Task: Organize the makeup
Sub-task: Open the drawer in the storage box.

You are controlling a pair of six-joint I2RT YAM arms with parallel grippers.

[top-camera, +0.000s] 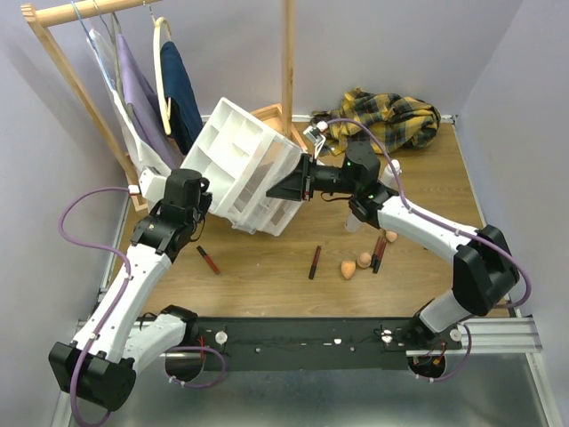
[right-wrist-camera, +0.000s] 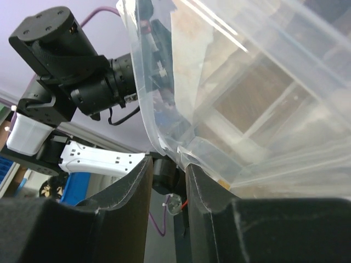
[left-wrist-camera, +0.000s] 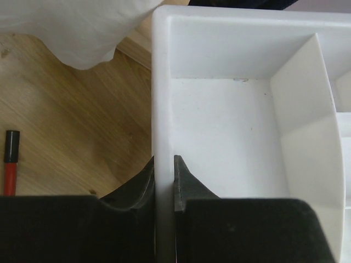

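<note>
Fingers (left-wrist-camera: 143, 183) of the left end effector (left-wrist-camera: 164, 161) clamp an outer wall of the white drawer unit (top-camera: 238, 147), one finger inside a top compartment and one outside. The right end effector (right-wrist-camera: 168, 167) sits at the opposite side, jaws narrowed about the corner lip of a clear drawer (right-wrist-camera: 247, 109); whether that grip is made cannot be told. The unit hangs tilted between both arms, and the compartments in view hold nothing. The makeup lies loose on the bench (top-camera: 267, 289): a red stick (top-camera: 207, 260) at left, a dark stick (top-camera: 315, 261) at centre, peach sponges (top-camera: 348, 269) near it, and a white bottle (top-camera: 352, 222) partly under the right arm. The step in hand appears to be positioning the unit, before any sorting. The next move calls for setting it level and upright on the bench, then freeing one arm to collect items. No brand, label or writing is legible.
</note>
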